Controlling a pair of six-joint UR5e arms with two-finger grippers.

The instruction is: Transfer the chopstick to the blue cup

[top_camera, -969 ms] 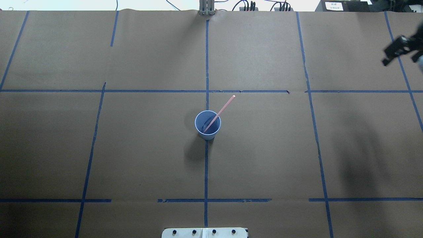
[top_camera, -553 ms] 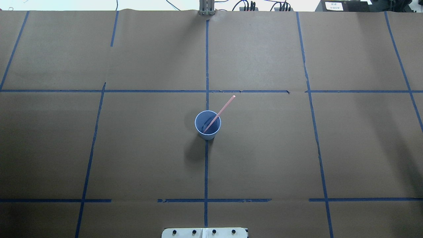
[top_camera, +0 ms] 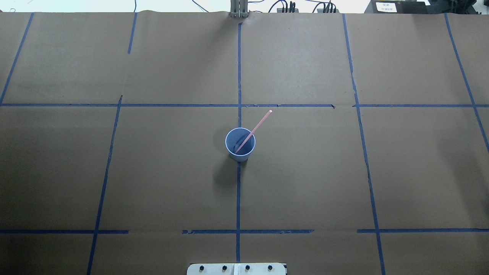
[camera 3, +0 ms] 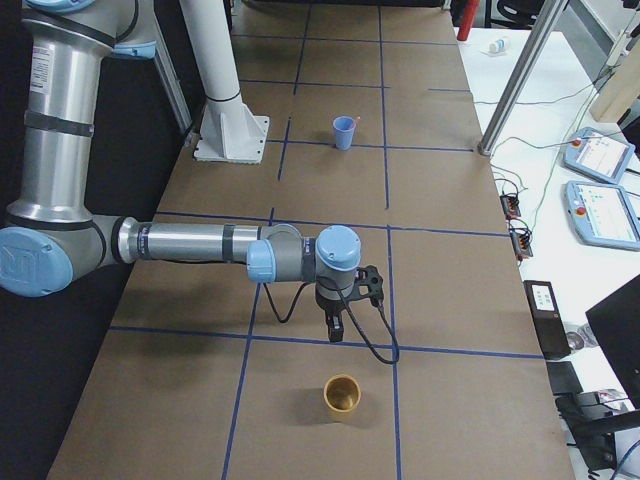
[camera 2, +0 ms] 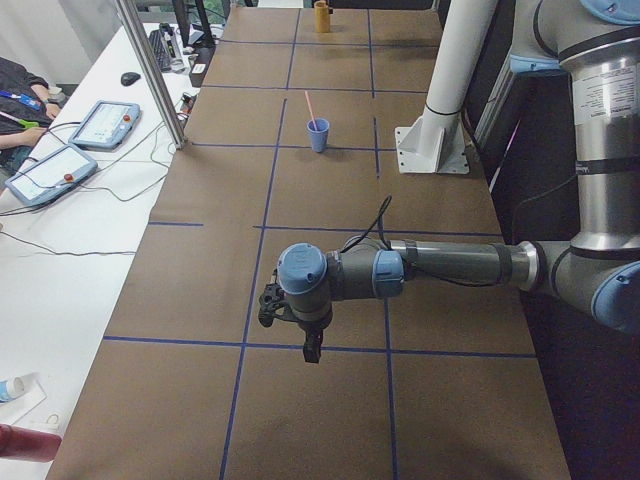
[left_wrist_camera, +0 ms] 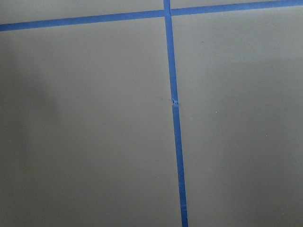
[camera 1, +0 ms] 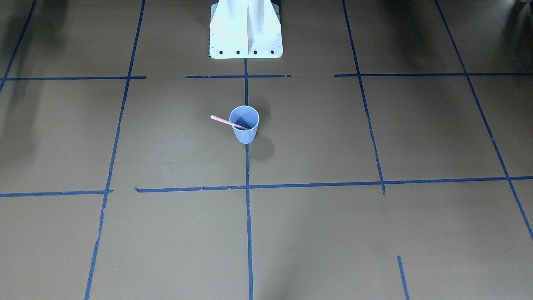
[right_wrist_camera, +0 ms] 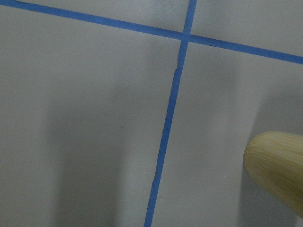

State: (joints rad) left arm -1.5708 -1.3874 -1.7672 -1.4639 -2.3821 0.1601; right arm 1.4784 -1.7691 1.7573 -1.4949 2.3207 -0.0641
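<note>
The blue cup (top_camera: pixel 240 145) stands upright at the table's centre on the blue tape line. It also shows in the front view (camera 1: pixel 245 131) and both side views (camera 2: pixel 318 135) (camera 3: pixel 344 132). One pale pink chopstick (top_camera: pixel 260 122) (camera 1: pixel 222 121) stands in the cup, leaning over its rim. No gripper is in the overhead or front view. My left gripper (camera 2: pixel 308 345) hangs over the table's left end, far from the cup. My right gripper (camera 3: pixel 338 325) hangs over the right end. I cannot tell whether either is open or shut.
A tan wooden cup (camera 3: pixel 341 396) stands on the table just beyond my right gripper and shows in the right wrist view (right_wrist_camera: pixel 277 175). The white robot base (camera 1: pixel 245 33) is at the near table edge. A metal post (camera 2: pixel 150 70) stands at the far table edge.
My right gripper, at the overhead view's upper right edge one second ago, has left that view. The cup and chopstick have not moved.
</note>
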